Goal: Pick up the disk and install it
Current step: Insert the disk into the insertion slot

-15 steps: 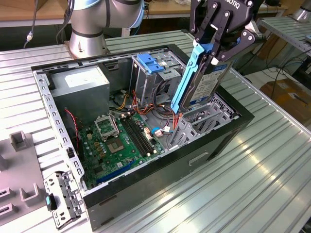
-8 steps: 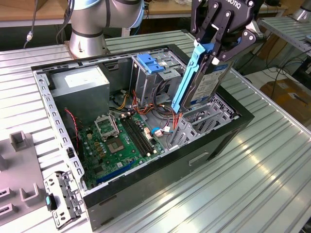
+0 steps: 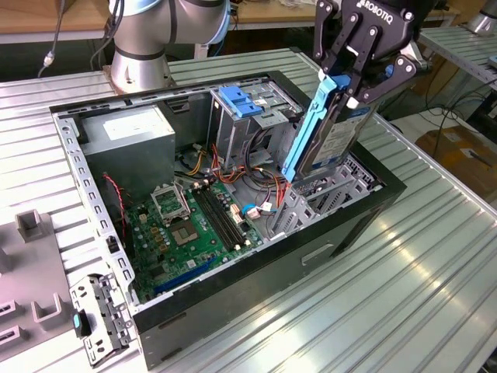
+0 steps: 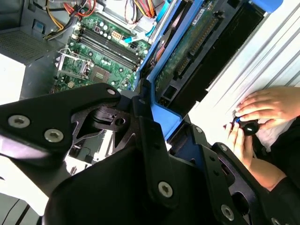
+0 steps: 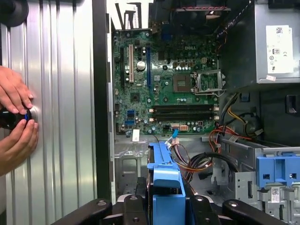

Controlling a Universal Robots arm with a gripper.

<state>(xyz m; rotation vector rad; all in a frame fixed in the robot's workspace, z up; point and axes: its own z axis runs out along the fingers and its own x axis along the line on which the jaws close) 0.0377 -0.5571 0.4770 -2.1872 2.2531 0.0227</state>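
I see my fingers (image 3: 338, 64) clamped on the upper end of the disk (image 3: 335, 136), pinching its blue rail. Below them the disk hangs tilted, its lower end over the open computer case (image 3: 256, 303) on the bench (image 3: 435, 256).

Bright light is bouncing off the ribbed metal table (image 3: 435, 260), glaring white in the second wrist view, while the computer case (image 3: 233, 307) interior is sitting in soft shadow.

- The arm (image 3: 144, 39) shows its grey base and blue-capped joint at the upper left of the exterior view.
- The black gripper (image 3: 347, 87) hangs at the upper right, pointing downward and slightly tilted.
- Its fingers (image 3: 342, 50) are clamped on the disk (image 3: 335, 140).
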